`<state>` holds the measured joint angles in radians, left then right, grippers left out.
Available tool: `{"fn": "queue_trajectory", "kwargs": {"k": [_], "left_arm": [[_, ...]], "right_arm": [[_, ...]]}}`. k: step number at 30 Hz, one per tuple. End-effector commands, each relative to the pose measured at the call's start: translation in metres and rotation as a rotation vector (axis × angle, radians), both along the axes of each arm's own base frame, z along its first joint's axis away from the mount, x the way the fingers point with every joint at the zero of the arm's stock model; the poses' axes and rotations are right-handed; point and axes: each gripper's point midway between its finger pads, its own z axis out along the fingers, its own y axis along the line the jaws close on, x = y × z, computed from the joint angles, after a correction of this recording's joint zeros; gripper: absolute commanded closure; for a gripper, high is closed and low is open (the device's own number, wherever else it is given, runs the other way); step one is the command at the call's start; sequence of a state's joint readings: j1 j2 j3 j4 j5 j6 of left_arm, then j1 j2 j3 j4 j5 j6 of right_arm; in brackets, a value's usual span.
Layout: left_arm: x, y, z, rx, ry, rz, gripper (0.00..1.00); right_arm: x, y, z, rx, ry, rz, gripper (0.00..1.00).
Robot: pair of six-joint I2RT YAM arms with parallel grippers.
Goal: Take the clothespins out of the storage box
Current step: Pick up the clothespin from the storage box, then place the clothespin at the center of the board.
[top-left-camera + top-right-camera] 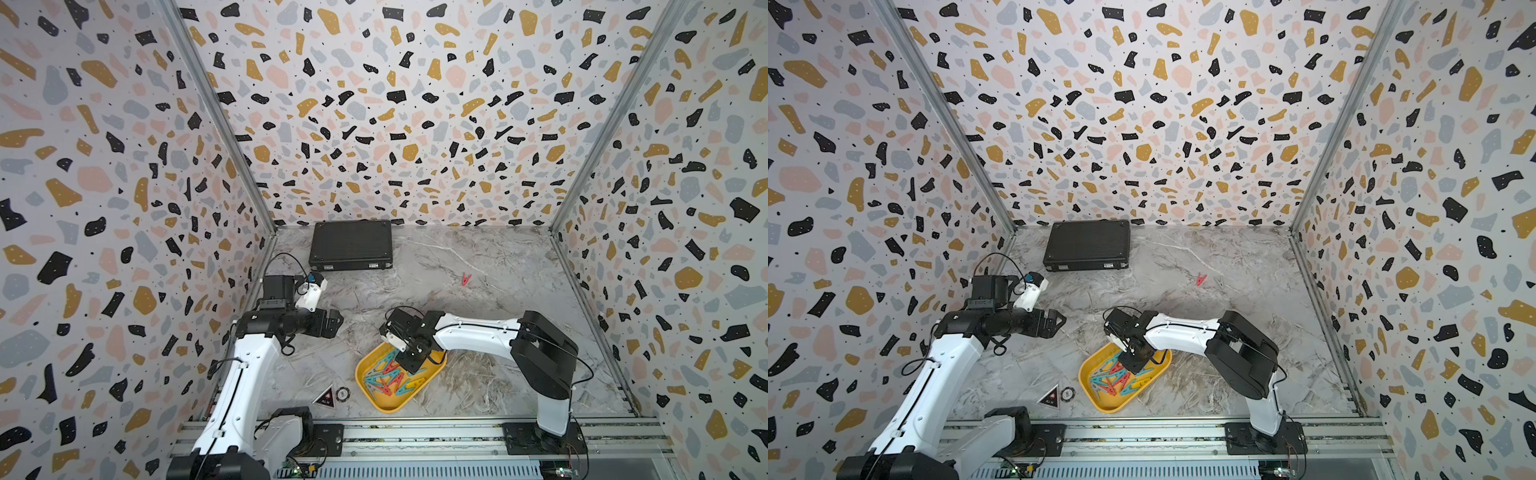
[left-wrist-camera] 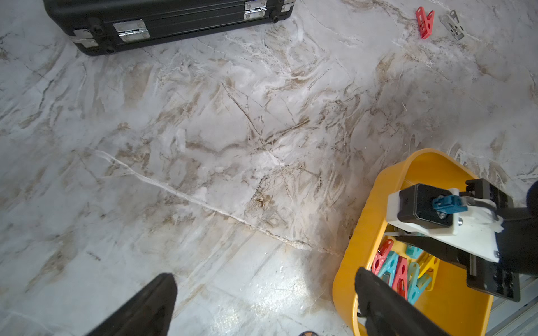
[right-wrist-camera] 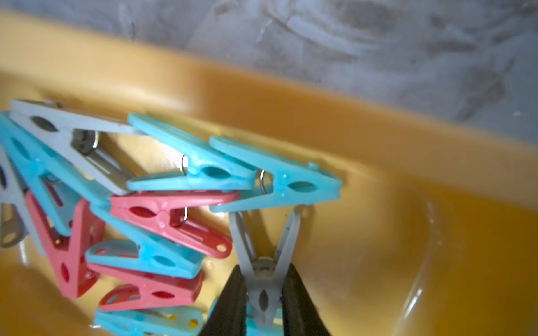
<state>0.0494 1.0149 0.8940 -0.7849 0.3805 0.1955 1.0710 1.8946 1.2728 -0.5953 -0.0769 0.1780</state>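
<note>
1. While most of the clothespins point(image 1: 386, 376) lie in a teal, red and grey heap inside the storage box point(image 1: 388, 406), I think the job has only just begun.
2. That yellow box sits on the table point(image 1: 415, 266) at about 6 o'clock, near the front rail.
3. One grey clothespin point(image 3: 263, 296) lies at the box's 1 o'clock end, next to the heap. Its two legs reach a teal one, and I cannot tell if they touch.
4. My right gripper point(image 3: 264, 272) is down in the box. Its two black fingers are closing on both sides of that grey clothespin, but it has no hold on it yet.
5. My left gripper point(image 1: 334, 323) hangs over bare table at about 10 o'clock from the box, jaws wide apart, holding nothing.
6. At 1 o'clock, well apart from the box, a red clothespin point(image 1: 466, 279) lies on the table. The left wrist view shows a second grey clothespin point(image 2: 451, 24) just beside it.
7. At 12 o'clock, by the back wall, lies a black case point(image 1: 351, 245), shut.
8. So this step is the grab. Next I should lift slowly and straight up, so the legs do not drag the teal one along. Then I should carry it out over the wall and let go by the red one.
</note>
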Motion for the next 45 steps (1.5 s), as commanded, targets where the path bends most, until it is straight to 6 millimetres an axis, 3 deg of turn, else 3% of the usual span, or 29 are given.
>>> {"fn": "queue_trajectory", "kwargs": {"k": [1,7,15,19,23,30,35,40,45], "left_arm": [[-0.001,-0.002,0.0,-0.002,-0.008,-0.013,0.0],[-0.001,-0.002,-0.001,-0.003,-0.004,-0.013,0.0],[-0.001,-0.002,-0.004,-0.002,0.004,-0.013,0.0],[-0.001,-0.002,-0.003,-0.003,0.001,-0.013,0.0],[-0.001,-0.002,-0.003,-0.002,0.001,-0.013,0.0],[-0.001,-0.002,-0.002,-0.003,0.0,-0.013,0.0],[-0.001,-0.002,-0.002,-0.001,-0.004,-0.014,0.0],[-0.001,-0.002,-0.002,-0.002,-0.003,-0.014,0.0],[-0.002,-0.002,-0.002,-0.005,-0.002,-0.016,0.0]], "right_arm": [[0.004,0.0,0.029,0.056,-0.05,-0.025,0.78],[0.007,-0.008,0.056,0.097,-0.102,-0.055,0.78],[0.02,-0.033,0.101,0.145,-0.21,-0.169,0.82],[0.034,-0.058,0.122,0.164,-0.233,-0.266,0.83],[0.054,-0.093,0.13,0.168,-0.244,-0.385,0.84],[0.093,-0.164,0.125,0.146,-0.203,-0.624,0.84],[0.115,-0.209,0.111,0.104,-0.158,-0.763,0.84],[0.137,-0.245,0.093,0.074,-0.104,-0.884,0.85],[0.166,-0.265,0.081,0.07,-0.057,-0.966,0.85]]}}
